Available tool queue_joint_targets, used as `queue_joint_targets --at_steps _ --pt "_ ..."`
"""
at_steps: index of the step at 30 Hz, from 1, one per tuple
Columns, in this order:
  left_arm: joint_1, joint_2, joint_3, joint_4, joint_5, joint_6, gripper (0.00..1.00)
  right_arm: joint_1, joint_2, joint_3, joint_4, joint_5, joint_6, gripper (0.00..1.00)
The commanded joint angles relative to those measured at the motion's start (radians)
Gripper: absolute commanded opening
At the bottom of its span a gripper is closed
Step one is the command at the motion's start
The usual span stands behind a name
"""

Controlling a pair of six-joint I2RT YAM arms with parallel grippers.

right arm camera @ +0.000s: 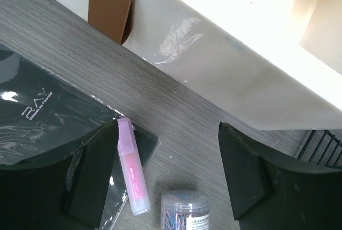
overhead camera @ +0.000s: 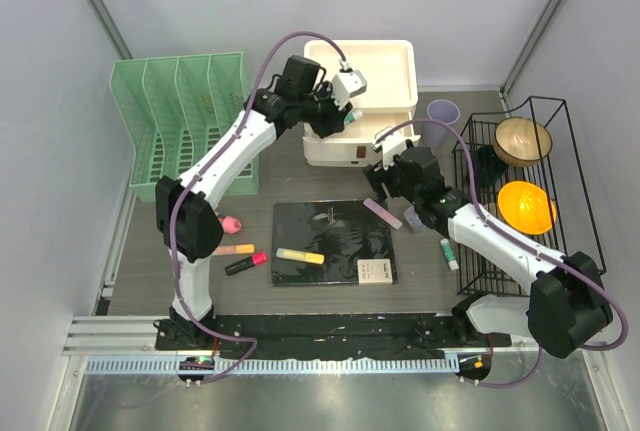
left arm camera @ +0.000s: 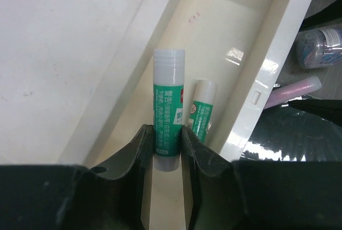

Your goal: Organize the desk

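The main risk lies with the left gripper (left arm camera: 164, 137), whose two dark fingers are clamped on only the lower end of a white glue stick with a green label (left arm camera: 169, 96). With most of the tube jutting past the fingertips, it could pivot or slip if the arm jolts. If it is let go too near the rim, it might strike the wall of the open white plastic drawer (left arm camera: 219, 19), bounce out, and roll away across the dark grey-brown wood-grain desk (overhead camera: 420, 263). It could also land on the second glue stick of the same kind (left arm camera: 200, 113) that lies on the drawer floor, just beside the held one, and come to rest crooked. On the other side, the right gripper (right arm camera: 168, 134) hangs with its jaws wide apart and nothing between them, over a pale pink highlighter (right arm camera: 131, 172) that lies across the corner of a glossy black notebook (right arm camera: 43, 118), close to a clear jar of coloured paper clips (right arm camera: 184, 209). A careless descent there could, I judge, knock the jar over or drag the notebook. As to pose, the left arm stretches forward and to the right from its base, its wrist tipped down over the drawer of the white storage box (overhead camera: 390, 61) at the back of the desk. The right arm bends inward towards the middle, its wrist pointing down at the desk in front of that box.
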Motion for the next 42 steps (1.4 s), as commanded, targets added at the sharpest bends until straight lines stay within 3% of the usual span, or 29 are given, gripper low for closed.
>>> queue_joint_targets --at_steps 1,9,15,22,28,30,37,42 --pt "-0.003 -0.003 0.044 -0.014 -0.015 0.022 0.27 -0.005 -0.048 0.036 0.031 0.004 -0.011 0.79" --pt "-0.005 -0.017 0.021 0.003 -0.025 0.02 0.39 -0.005 -0.057 0.038 0.026 0.003 -0.011 0.79" --pt "-0.005 -0.038 0.036 0.006 -0.033 0.011 0.53 -0.041 -0.081 0.059 -0.044 -0.013 -0.005 0.79" --pt "-0.005 -0.099 0.047 0.008 -0.018 -0.023 0.79 -0.053 -0.14 0.061 -0.153 0.024 -0.064 0.79" --pt "-0.005 -0.181 0.015 0.015 -0.019 -0.058 0.91 -0.053 -0.172 0.055 -0.299 0.061 -0.098 0.82" --pt "-0.005 -0.219 -0.008 0.023 -0.025 -0.064 0.99 -0.052 -0.173 0.053 -0.36 0.076 -0.115 0.82" --pt "-0.005 -0.343 -0.099 0.035 -0.085 -0.079 1.0 -0.053 -0.141 0.053 -0.549 0.128 -0.19 0.81" --pt "-0.005 -0.46 -0.254 0.083 -0.145 -0.072 1.0 -0.074 -0.131 0.019 -0.655 0.153 -0.254 0.8"
